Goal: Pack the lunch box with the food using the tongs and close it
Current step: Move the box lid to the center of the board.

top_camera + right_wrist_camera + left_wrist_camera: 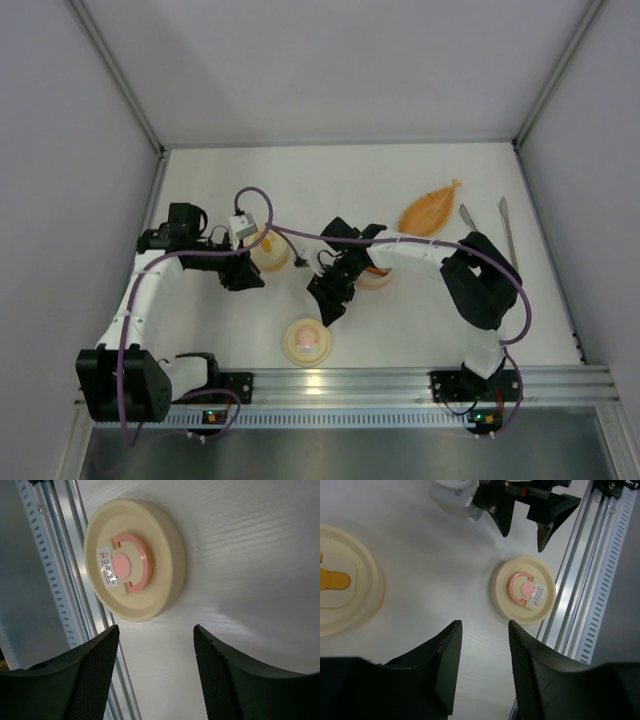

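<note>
The lunch box is two tubs. The yellow-orange tub [268, 250] carries a cream lid with an orange mark [340, 592]. The pink tub [379, 278] lies half hidden under the right arm. A loose cream lid with a pink mark [307, 340] [522, 590] [134, 560] lies by the front rail. My left gripper [250, 278] [485, 625] hovers open beside the yellow tub, holding nothing. My right gripper [327, 314] [156, 630] is open just short of the pink-marked lid and apart from it. The tongs [507, 225] lie at the far right. The food is partly in view in the pink tub.
An orange leaf-shaped dish [430, 210] rests at the back right next to the tongs. The aluminium rail [400, 380] [580, 605] [65, 580] runs along the near edge, right beside the loose lid. In the left wrist view the right gripper [525, 527] shows ahead.
</note>
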Robot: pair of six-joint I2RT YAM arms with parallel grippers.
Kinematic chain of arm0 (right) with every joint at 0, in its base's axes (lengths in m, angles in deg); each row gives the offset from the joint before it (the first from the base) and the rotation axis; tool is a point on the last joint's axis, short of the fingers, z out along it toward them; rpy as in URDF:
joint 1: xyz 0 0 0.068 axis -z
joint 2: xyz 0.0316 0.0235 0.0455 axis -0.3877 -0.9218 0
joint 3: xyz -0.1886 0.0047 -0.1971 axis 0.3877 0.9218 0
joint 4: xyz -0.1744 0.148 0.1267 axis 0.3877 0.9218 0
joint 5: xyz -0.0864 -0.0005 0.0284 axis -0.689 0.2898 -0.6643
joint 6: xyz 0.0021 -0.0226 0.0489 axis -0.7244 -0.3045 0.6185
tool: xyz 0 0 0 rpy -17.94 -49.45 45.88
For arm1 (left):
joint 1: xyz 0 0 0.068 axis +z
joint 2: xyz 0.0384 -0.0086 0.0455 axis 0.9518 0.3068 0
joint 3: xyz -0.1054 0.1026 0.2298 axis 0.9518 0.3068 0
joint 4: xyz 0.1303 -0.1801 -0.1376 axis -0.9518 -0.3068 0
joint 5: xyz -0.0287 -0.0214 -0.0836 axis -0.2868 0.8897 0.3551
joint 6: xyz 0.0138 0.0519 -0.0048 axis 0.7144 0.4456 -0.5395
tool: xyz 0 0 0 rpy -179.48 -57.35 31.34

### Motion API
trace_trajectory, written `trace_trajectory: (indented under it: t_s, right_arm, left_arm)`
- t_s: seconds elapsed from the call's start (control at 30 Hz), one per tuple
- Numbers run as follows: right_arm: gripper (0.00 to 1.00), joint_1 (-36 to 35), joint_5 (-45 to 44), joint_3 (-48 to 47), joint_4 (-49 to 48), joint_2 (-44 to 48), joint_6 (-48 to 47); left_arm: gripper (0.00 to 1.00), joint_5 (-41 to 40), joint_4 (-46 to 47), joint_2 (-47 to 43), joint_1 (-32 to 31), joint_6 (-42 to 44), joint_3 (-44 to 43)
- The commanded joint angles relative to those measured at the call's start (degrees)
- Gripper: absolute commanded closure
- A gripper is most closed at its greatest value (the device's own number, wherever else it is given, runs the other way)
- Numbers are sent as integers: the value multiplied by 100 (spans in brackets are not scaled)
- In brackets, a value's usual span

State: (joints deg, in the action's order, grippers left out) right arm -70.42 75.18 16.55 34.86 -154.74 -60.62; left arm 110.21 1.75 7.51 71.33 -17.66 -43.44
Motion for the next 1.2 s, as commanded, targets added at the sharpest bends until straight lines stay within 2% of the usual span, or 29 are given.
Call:
trace_trajectory:
  t_s: [0.0,0.07,0.17,0.27,0.53,0.63,0.67,0.73,0.77,0.83,1.0,1.17]
  right_arm:
    - [40,-336,-207,-309,-646,-112,266]
    - [42,-494,-304,-335,-690,-226,336]
    - [44,-644,-480,-423,-742,-402,398]
    - [47,-705,-673,-572,-787,-578,398]
    - [54,-705,-1227,-836,-901,-956,284]
    - [65,-705,-1289,-828,-892,-1017,284]
    - [72,-705,-1332,-819,-866,-1018,293]
    - [80,-705,-1368,-732,-883,-1000,301]
    - [90,-714,-1438,-687,-883,-983,328]
    - [99,-688,-1543,-503,-971,-887,380]
    - [100,-442,-1833,-143,-1243,-579,881]
    - [100,357,-2193,25,-1718,-306,1855]
  left_arm:
    - [54,149,1156,-307,253,-788,78]
    - [54,307,1693,-483,369,-1655,149]
    - [55,325,2371,-712,405,-2422,193]
    - [55,238,2626,-896,405,-2785,254]
    - [58,158,2188,-1090,405,-2216,395]
    - [58,53,2178,-1064,405,-2127,465]
    - [58,44,2205,-1046,405,-2127,474]
    - [58,-44,2336,-985,405,-2162,474]
    - [58,-79,2372,-959,405,-2197,474]
    - [58,-141,2512,-906,405,-2294,465]
    - [58,-378,2662,-669,405,-2417,421]
    - [57,-641,2425,-300,405,-2390,368]
